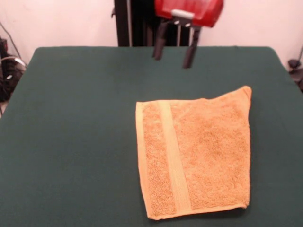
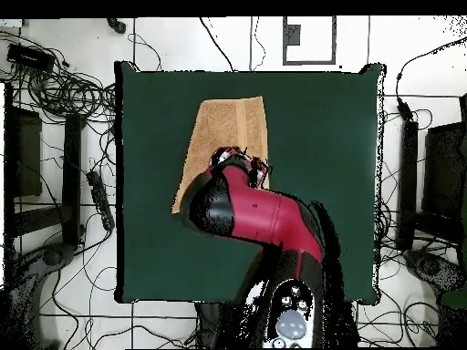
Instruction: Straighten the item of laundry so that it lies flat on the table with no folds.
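Front view shows the towel [image 1: 194, 158] lying on the dark green bench [image 1: 71, 142], toward the near edge and a little to the right of the middle. It is orange-tan terry cloth with one flat woven band running from the far edge to the near edge, close to its left border. Most of the cloth lies flat, but the shape is not a clean rectangle: the far right corner stands out as a point, beyond the line of the far edge, and the right border looks doubled over. The hand [image 1: 174, 49] hangs in the air above the far part of the bench, well apart from the towel. Its two dark fingers [image 1: 159, 45] point down with a clear gap between them and nothing in it, so the hand is released.

In the overhead view the red and black arm [image 2: 264, 214] reaches over the bench [image 2: 337, 137] and covers part of the towel [image 2: 228, 123].
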Tool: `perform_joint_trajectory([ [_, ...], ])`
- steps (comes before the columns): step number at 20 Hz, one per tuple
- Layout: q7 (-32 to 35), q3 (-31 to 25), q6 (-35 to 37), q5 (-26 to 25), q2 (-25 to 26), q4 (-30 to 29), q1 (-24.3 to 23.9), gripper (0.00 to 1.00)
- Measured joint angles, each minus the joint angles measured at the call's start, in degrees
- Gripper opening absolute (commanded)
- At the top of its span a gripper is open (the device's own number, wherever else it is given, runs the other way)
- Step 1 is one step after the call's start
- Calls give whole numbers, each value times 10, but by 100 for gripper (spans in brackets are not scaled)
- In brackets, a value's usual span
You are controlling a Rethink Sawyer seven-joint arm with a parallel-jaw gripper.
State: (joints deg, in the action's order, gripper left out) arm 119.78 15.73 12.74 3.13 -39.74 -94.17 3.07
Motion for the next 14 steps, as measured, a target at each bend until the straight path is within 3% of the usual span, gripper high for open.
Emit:
perform_joint_trajectory([
  [14, 0, -77, -17, -104, 48, 19, -79, 100],
])
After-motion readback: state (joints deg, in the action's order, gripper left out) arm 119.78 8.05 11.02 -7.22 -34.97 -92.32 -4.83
